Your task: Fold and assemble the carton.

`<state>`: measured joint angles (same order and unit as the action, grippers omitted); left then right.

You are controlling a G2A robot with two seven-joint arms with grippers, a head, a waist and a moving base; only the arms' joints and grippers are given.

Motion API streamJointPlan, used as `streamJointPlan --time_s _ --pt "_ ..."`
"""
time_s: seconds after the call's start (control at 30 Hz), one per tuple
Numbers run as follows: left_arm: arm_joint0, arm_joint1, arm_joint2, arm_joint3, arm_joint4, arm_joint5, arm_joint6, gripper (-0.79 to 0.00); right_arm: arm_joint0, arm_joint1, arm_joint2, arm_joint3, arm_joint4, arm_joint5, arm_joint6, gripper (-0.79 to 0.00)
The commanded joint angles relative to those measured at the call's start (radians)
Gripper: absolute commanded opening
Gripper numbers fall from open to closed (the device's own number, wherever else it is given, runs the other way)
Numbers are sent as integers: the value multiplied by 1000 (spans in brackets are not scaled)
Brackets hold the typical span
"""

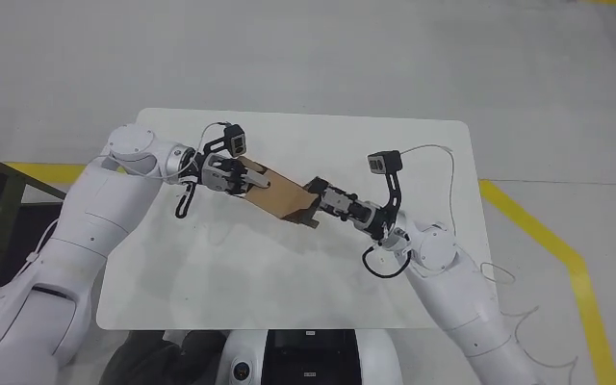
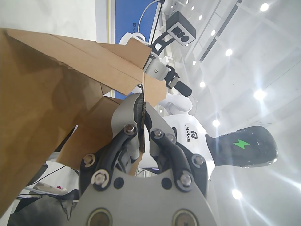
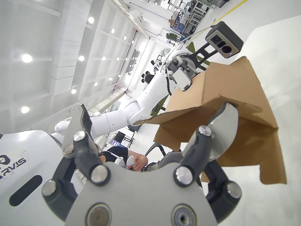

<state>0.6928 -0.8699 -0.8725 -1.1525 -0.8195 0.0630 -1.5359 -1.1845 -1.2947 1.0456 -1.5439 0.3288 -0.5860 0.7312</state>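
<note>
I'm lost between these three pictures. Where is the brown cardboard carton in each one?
Top view: the carton over the table, between the left claw and the right claw.
Left wrist view: carton close up, an edge pinched in the left claw.
Right wrist view: carton against one finger of the open right claw.
Shared landmark: the left claw gripping the carton's end.

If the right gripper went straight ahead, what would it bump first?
The carton: the open right gripper points straight at it, one finger seemingly against a flap.
</note>
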Motion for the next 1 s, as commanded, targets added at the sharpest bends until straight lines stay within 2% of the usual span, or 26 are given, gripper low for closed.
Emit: streamJointPlan --time_s 0.0,0.57,0.73,0.97 --pt "-1 4 10 -7 3 1 0 -785 6 0 1 9 4 0 1 0" --pt "-38 28 93 -34 -29 -1 0 -785 67 -8 -33 97 88 -13 88 0" --pt "-51 29 92 8 -50 -23 0 -785 53 -3 3 89 93 -43 56 0" --pt "-59 18 55 98 -138 -42 10 -785 3 6 32 28 86 -33 48 0"
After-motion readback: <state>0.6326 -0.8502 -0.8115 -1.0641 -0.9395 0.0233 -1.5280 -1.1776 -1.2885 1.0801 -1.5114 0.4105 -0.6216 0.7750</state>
